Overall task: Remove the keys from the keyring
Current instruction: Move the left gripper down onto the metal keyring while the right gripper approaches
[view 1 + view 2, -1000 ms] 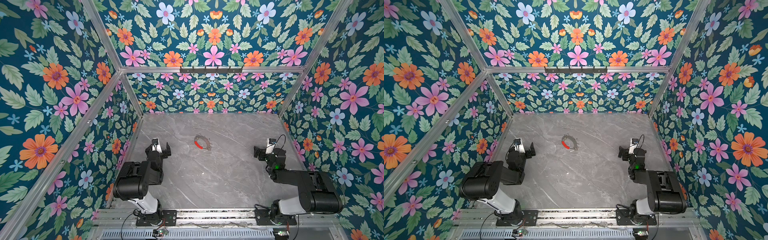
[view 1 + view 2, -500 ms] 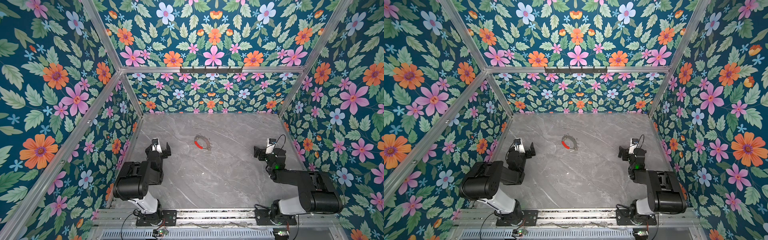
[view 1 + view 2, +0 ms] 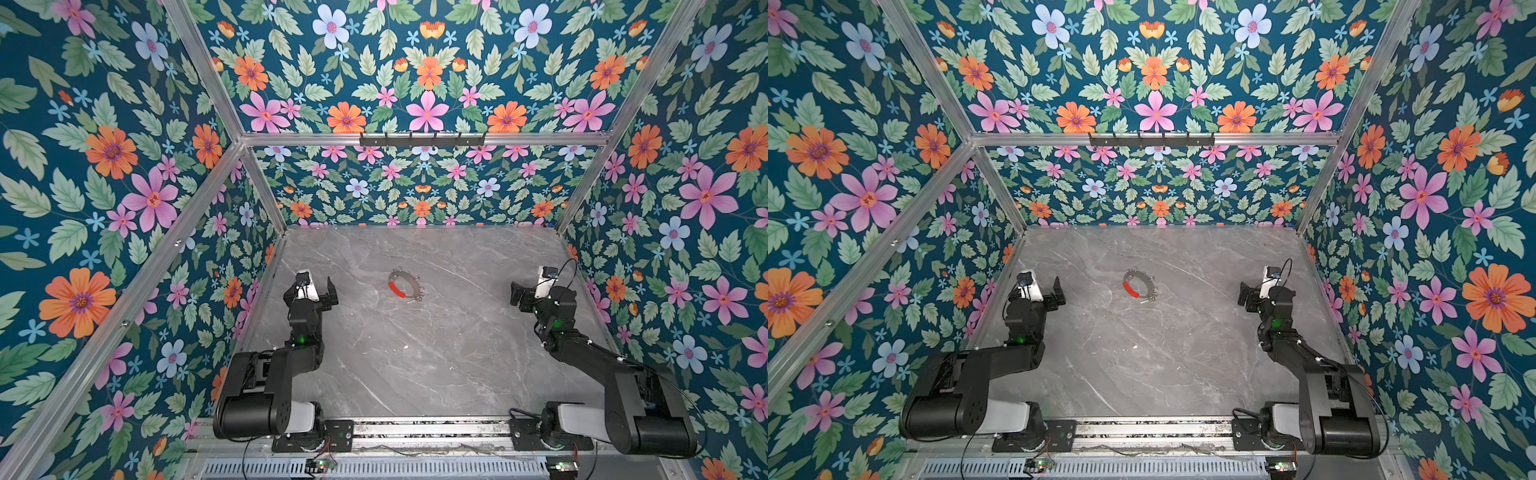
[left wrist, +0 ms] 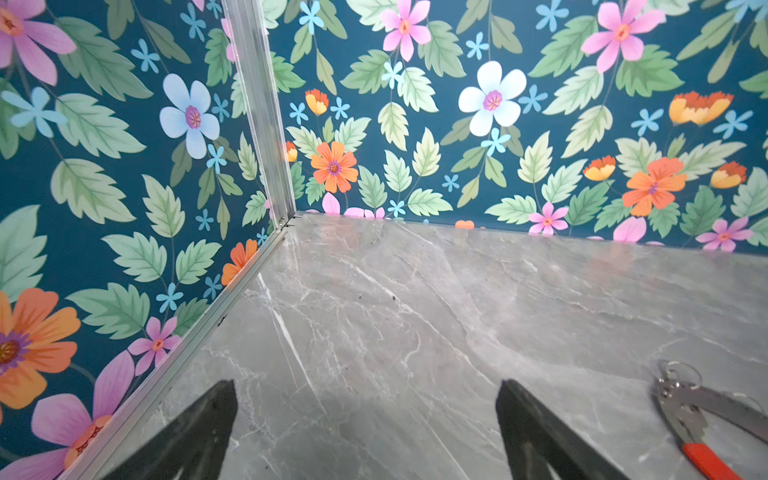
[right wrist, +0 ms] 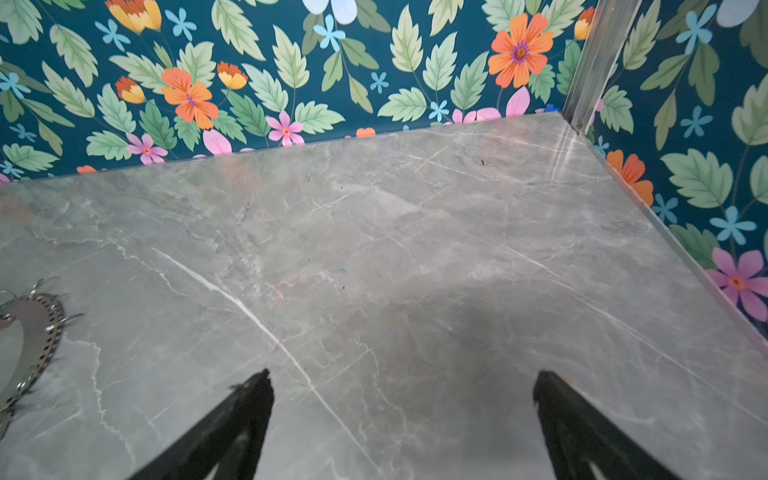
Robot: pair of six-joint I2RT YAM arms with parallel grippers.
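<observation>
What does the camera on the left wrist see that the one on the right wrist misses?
Only the left wrist view shows the red sleeve of the keyring and the left gripper, whose jaws are open and empty. Only the right wrist view shows the hoop's perforated grey arc and the right gripper, also open and empty. Both show part of the keyring lying on the grey marble table, off to one side of the fingers, and the flowered walls.

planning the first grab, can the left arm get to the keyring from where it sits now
Probably yes. The keyring lies flat on the table, apart from the left gripper, whose fingers are open. Nothing stands between them, and the stretch looks within the arm's reach.
</observation>
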